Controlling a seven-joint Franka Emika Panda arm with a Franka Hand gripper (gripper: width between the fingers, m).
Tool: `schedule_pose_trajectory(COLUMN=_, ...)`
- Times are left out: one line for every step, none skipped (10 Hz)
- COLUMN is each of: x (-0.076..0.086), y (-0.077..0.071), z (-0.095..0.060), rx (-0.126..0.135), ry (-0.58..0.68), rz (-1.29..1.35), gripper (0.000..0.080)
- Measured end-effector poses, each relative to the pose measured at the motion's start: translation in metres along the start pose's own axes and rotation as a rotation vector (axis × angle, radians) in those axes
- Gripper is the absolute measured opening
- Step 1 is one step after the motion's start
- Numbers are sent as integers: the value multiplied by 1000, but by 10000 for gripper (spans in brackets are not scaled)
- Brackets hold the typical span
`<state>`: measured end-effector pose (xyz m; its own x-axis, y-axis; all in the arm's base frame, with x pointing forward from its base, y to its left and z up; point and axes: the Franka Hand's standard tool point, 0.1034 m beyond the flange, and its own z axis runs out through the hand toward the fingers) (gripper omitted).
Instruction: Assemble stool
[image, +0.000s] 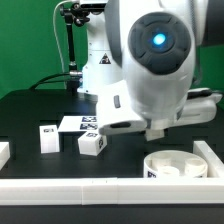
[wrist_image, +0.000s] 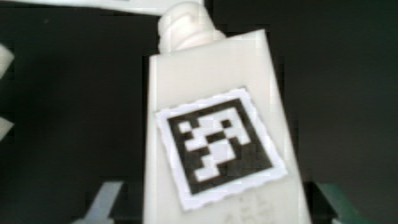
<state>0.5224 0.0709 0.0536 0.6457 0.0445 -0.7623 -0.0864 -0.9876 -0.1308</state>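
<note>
Nearest in the exterior view, a long white front rail (image: 70, 190) lay along the edge of the black table (image: 30, 108). Just behind it, at the exterior view's right, the round seat (image: 175, 165) sat on the table with its holed face up and a tag on its side wall. A side rail (image: 212, 155) ran close beside it.

Above the seat hung the arm (image: 155, 60), and its body hid the gripper (wrist_image: 219, 203) from that camera. In the wrist view, 1 white leg (wrist_image: 214, 90) stood between the 2 grey fingers (wrist_image: 111, 200), with its tag (wrist_image: 221, 142) toward the camera and its threaded peg (wrist_image: 185, 30) pointing away. The fingers stood narrow, near both sides of this leg. I could not tell if the pads really pressed it.

Further back, at the exterior view's left, 2 other legs rested apart on the table: the outer leg (image: 47, 138) and the inner leg (image: 92, 144). Behind them lay the marker board (image: 78, 123).
</note>
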Motion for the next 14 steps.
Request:
schedule_pose_trajectory(x=-4, y=-13, z=-13, rx=6, ry=22, rz=24, gripper=327)
schedule_pose_trajectory(x=-6, y=-19, z=-16, rx=2, ry=31, rz=13, gripper=327)
schedule_pose_trajectory(x=-2, y=-19, z=-14, rx=2, ry=49, rz=2, gripper=327)
schedule_pose_trajectory(x=2, y=-19, z=-17, rx=3, ry=78, rz=3, gripper=327)
schedule_pose_trajectory(x=2, y=-19, z=-17, rx=3, ry=80, rz=3, gripper=327)
schedule_pose_trajectory(x=3, y=-19, z=-17, rx=4, ry=83, rz=2, gripper=327)
schedule_pose_trajectory(x=10, y=-17, z=-27, rx=8, ry=161, rz=-8, gripper=327)
schedule_pose_trajectory(x=7, y=-19, z=-39, rx=11, ry=226, rz=3, gripper=327)
schedule_pose_trajectory(x=3, y=-23, z=-51, rx=11, ry=270, rz=3, gripper=327)
schedule_pose_trajectory(x=4, y=-26, z=-66, rx=13, ry=351, rz=-1, gripper=327)
schedule_pose_trajectory(x=5, y=-28, z=-74, rx=13, ry=426, rz=-3, gripper=327)
schedule_pose_trajectory(x=8, y=-27, z=-75, rx=13, ry=488, rz=-1, gripper=327)
schedule_pose_trajectory(x=11, y=-27, z=-76, rx=12, ry=565, rz=0, gripper=327)
schedule_pose_trajectory(x=13, y=-27, z=-78, rx=11, ry=642, rz=0, gripper=327)
